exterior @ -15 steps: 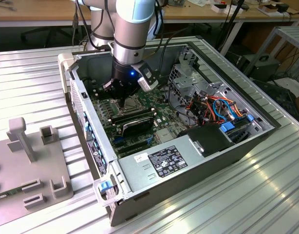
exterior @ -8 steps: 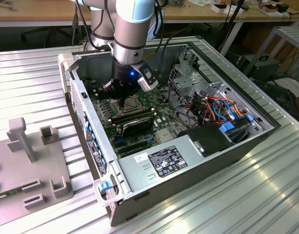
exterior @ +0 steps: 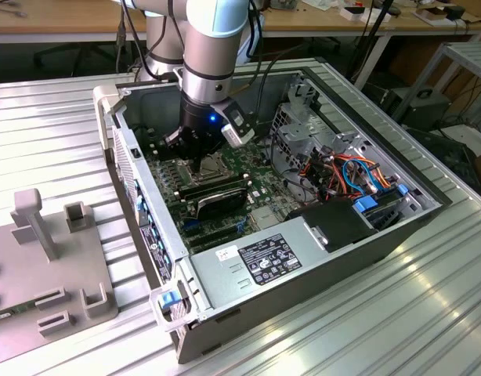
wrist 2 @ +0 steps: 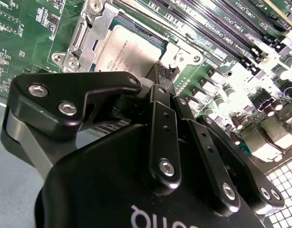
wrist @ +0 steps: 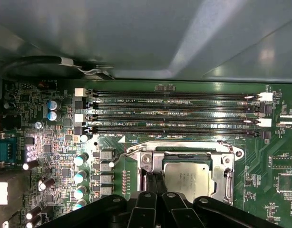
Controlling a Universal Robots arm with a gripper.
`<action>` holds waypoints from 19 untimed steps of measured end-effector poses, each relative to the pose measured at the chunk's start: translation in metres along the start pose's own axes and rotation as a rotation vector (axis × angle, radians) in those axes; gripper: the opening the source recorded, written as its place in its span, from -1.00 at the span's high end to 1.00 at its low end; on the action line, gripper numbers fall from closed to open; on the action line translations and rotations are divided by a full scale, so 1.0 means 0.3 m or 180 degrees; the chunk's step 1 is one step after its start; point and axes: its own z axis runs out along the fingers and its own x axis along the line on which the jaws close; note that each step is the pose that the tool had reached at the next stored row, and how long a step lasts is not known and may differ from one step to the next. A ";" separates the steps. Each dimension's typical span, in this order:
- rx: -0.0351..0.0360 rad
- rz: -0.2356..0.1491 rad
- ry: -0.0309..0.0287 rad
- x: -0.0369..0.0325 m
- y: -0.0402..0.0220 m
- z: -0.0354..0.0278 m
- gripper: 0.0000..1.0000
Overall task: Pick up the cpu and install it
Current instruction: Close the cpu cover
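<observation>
The cpu (wrist: 189, 178) lies flat inside the socket (wrist: 227, 161) on the board (wrist: 51, 142), grey top up. In the second wrist view I see the cpu (wrist 2: 131, 47) seated within the socket's (wrist 2: 77, 45) metal frame, which stands open around it.

My end effector (wrist: 153, 183) is right at one edge of the cpu, over the socket. Its fingers (wrist 2: 160, 80) look pressed together at the tips, and I see nothing pinched between them. I cannot tell whether the tips touch the cpu's edge or sit just beside it.

Just beyond the socket run four long slots (wrist: 174, 114), parallel to each other, with white clips at some ends; the slots (wrist 2: 222, 23) also show in the second wrist view. A column of capacitors (wrist: 81, 159) stands on the board beside the socket, on the side away from the cpu.

In the exterior view, the arm (exterior: 213, 47) reaches straight down into the open case (exterior: 131, 157), with the end effector (exterior: 200, 160) low over the board (exterior: 260, 196). A power supply (exterior: 264, 258) fills the near end of the case. The case rests on a ribbed metal worktop (exterior: 52, 117), and a grey fixture (exterior: 45, 258) sits on it at the exterior view's left, well apart from the case.
</observation>
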 end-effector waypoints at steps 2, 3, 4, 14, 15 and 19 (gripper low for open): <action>0.0005 0.0000 0.0001 0.000 0.000 -0.012 0.78; 0.0007 -0.0001 0.0002 0.000 0.000 -0.020 0.78; 0.0008 -0.0001 0.0002 0.000 0.000 -0.028 0.78; 0.0022 0.0000 0.0003 0.001 0.001 -0.135 0.78; 0.0023 0.0000 0.0003 0.001 0.001 -0.144 0.78; 0.0030 0.0000 0.0003 0.001 0.001 -0.182 0.78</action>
